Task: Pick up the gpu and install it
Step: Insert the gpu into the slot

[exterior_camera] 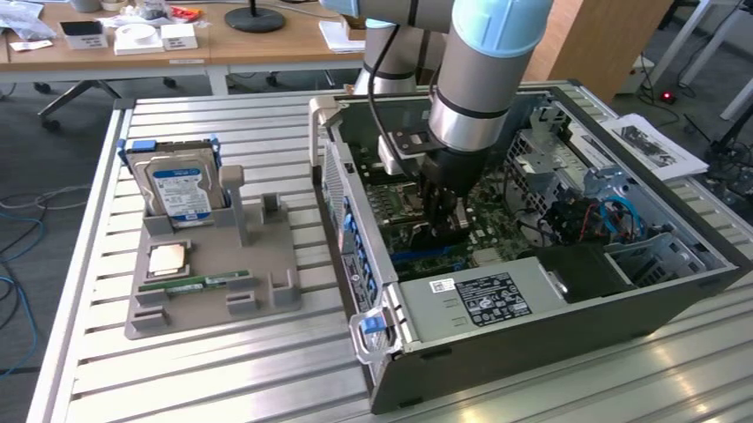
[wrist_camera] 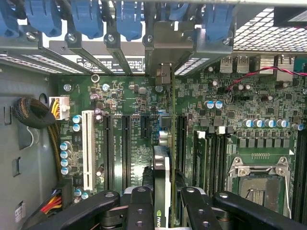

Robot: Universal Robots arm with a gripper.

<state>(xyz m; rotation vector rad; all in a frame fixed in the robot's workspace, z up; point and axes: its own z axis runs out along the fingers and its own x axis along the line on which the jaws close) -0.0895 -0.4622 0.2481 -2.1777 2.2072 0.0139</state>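
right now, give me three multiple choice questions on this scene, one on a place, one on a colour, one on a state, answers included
1. Where does the hard drive stand?
A) on the floor
B) in the grey holder, on the exterior view's left of the case
C) on the wooden desk

2. What colour is the odd slot among the black ones on the motherboard?
A) white
B) red
C) yellow

3. What is the state of the gpu?
A) lying in the holder
B) gripped between the fingers over the motherboard
C) flat on the table

Answers:
1 B, it stands upright in the grey holder beside the case.
2 A, it shows white next to the black slots.
3 B, the black fingers clamp the gpu edge-on above the board.
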